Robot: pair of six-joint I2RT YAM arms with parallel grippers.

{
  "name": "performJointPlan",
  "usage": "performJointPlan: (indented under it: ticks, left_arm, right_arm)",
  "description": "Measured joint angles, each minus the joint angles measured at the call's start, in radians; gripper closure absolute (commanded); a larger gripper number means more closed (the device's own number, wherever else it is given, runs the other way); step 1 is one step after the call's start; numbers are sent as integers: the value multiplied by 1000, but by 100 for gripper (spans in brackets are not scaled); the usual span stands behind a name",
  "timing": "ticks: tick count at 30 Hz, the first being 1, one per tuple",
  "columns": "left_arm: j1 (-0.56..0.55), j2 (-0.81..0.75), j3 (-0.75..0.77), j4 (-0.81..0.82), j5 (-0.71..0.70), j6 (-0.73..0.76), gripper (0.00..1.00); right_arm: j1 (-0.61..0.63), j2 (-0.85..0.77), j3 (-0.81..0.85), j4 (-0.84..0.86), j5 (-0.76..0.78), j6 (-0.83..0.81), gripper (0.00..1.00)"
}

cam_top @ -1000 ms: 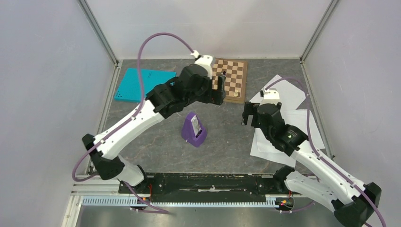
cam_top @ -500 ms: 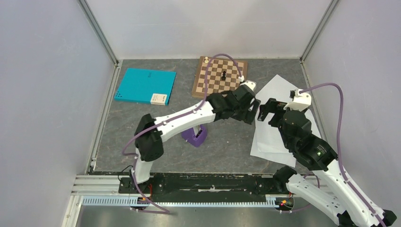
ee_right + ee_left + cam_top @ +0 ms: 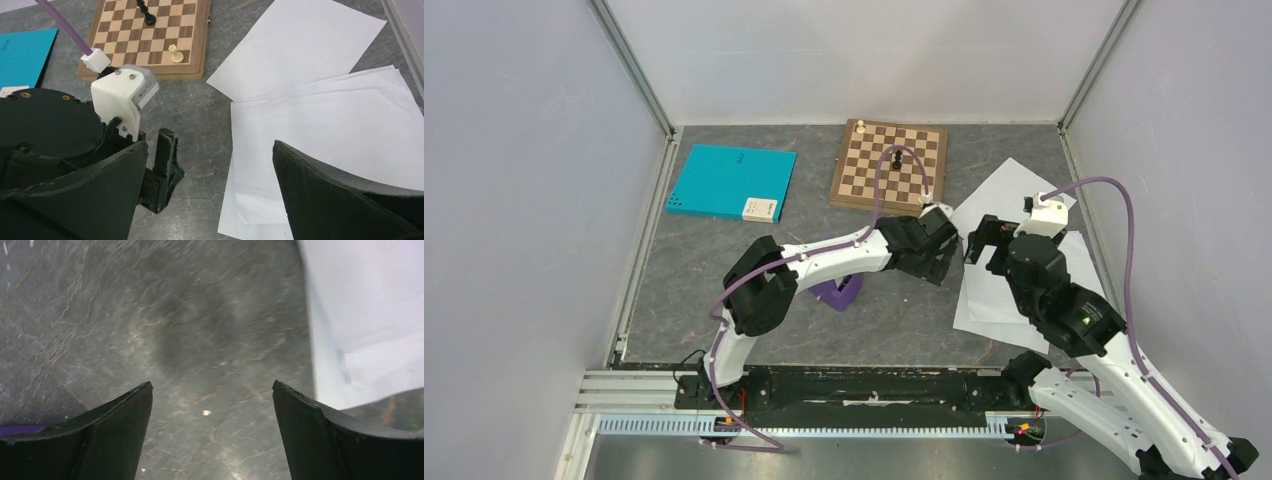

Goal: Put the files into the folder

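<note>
The files (image 3: pixel 1016 188) are several white sheets fanned on the right of the table; they also show in the right wrist view (image 3: pixel 325 120) and at the right of the left wrist view (image 3: pixel 365 310). The teal folder (image 3: pixel 729 182) lies closed at the back left, and its corner shows in the right wrist view (image 3: pixel 20 55). My left gripper (image 3: pixel 950 254) is open and empty, low over bare table just left of the files' edge (image 3: pixel 212 396). My right gripper (image 3: pixel 984 240) is open and empty above the files' left edge (image 3: pixel 210 150), close beside the left gripper.
A wooden chessboard (image 3: pixel 889 165) with a few pieces lies at the back centre, between folder and files. A purple metronome (image 3: pixel 836 292) stands mid-table, partly hidden under my left arm. Grey walls close in left, right and back.
My left arm has swung from over the chessboard to the right and come down by the files' left edge. My right gripper has shifted right, over the files.
</note>
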Motion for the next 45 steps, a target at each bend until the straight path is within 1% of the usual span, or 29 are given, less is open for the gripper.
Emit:
performJointPlan:
  ticks: [9,17,22,25,28,31,33,38,41,45]
  left_arm:
    - [87,-16,-245,52,-13,2,4]
    - [148,-168,-409,105,-12,2,4]
    - [189,-270,-534,125,19,8,4]
    - [234,-326,-597,127,38,20,4]
    - [294,-383,-644,115,40,30,4]
    - [328,-420,-639,82,32,41,4]
    - [309,-420,-601,58,24,54,4]
    - [187,-415,-509,41,18,55,5]
    - [147,-415,-520,37,10,20,5]
    - [146,-415,-583,28,-53,-47,4]
  right_arm:
    - [0,2,-32,-2,-15,14,2]
    - [0,14,-48,2,-34,18,2]
    - [0,14,-68,3,-43,23,2]
    - [0,18,-76,3,-50,25,2]
    - [0,27,-77,5,-57,25,2]
    - [0,32,-77,11,-60,25,2]
    - [0,38,-77,15,-60,24,2]
    - [0,55,-77,24,-59,21,2]
    - [0,55,-77,27,-59,17,2]
    - [0,58,-78,37,-59,6,2]
